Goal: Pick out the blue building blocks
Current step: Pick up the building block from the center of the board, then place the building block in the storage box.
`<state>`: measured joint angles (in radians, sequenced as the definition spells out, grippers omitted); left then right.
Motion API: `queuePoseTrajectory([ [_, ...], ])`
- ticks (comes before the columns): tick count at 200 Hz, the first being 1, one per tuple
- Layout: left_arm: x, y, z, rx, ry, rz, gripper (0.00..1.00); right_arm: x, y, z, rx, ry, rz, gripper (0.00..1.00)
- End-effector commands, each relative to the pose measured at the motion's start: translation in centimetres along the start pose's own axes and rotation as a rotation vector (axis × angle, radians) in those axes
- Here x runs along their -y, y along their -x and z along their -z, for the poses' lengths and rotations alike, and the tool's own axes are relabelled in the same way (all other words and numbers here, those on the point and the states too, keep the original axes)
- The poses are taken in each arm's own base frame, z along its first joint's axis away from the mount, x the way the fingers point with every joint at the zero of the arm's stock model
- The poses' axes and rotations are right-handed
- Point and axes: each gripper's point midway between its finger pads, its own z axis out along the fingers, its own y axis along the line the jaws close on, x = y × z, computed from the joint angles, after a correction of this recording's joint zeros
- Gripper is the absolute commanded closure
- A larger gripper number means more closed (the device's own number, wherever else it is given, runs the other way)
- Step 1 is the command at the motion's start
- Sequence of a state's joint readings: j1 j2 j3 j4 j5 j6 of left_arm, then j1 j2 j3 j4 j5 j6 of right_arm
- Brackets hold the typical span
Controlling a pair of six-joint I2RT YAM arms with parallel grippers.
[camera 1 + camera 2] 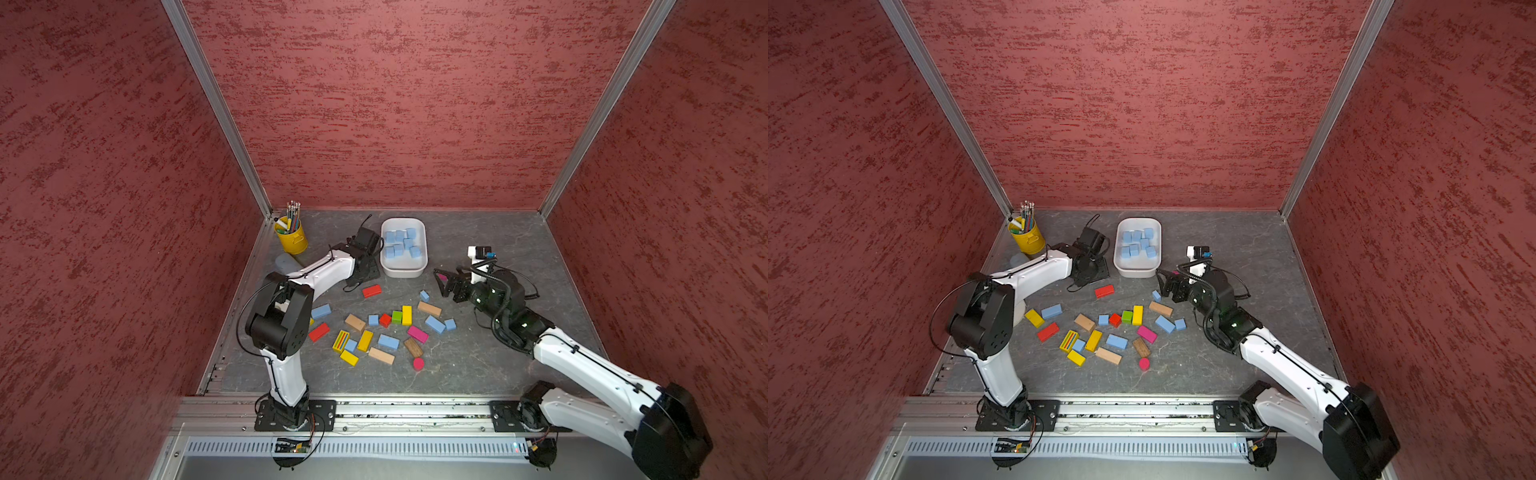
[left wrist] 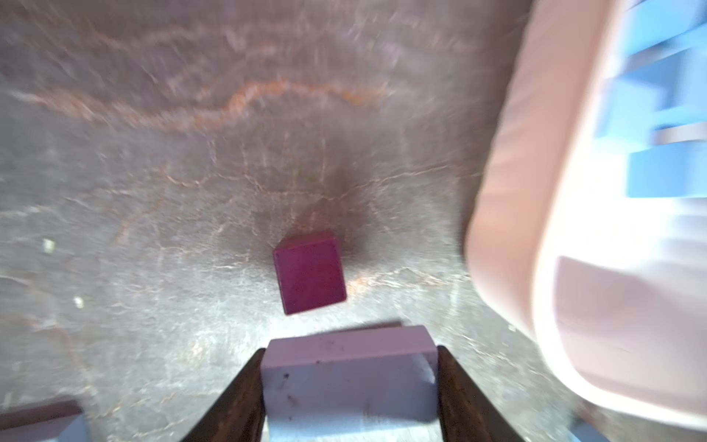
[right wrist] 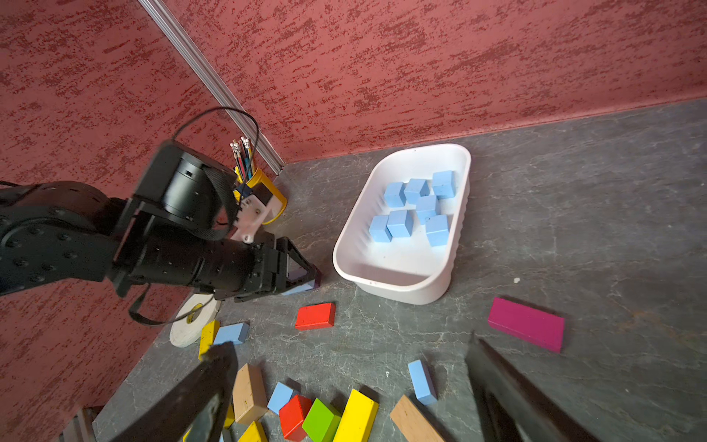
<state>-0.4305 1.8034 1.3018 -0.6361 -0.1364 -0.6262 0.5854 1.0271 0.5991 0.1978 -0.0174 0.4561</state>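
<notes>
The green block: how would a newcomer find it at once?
From the white tray of blue cubes at the back, come forward into the scattered pile. The green block sits between a red cube and a yellow bar, the only green piece there.

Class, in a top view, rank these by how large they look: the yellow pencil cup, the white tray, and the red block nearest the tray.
Largest to smallest:
1. white tray
2. yellow pencil cup
3. red block
No two look alike in size.
</notes>
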Motion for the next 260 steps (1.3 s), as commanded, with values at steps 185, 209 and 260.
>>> queuePoseTrajectory([
  [185, 13.1, 2.5, -0.8, 0.017, -0.079, -0.361, 0.53, 1.3, 1.7, 4.8, 0.141, -0.062, -0.003, 0.05],
  [209, 12.9, 1.9, -2.3, -0.010, -0.064, -0.360, 0.50, 1.3, 1.8, 5.0, 0.148, -0.056, -0.008, 0.05],
  [260, 12.5, 1.4, -4.2, -0.033, -0.044, -0.355, 0.39, 1.4, 1.6, 4.9, 0.146, -0.060, -0.011, 0.05],
])
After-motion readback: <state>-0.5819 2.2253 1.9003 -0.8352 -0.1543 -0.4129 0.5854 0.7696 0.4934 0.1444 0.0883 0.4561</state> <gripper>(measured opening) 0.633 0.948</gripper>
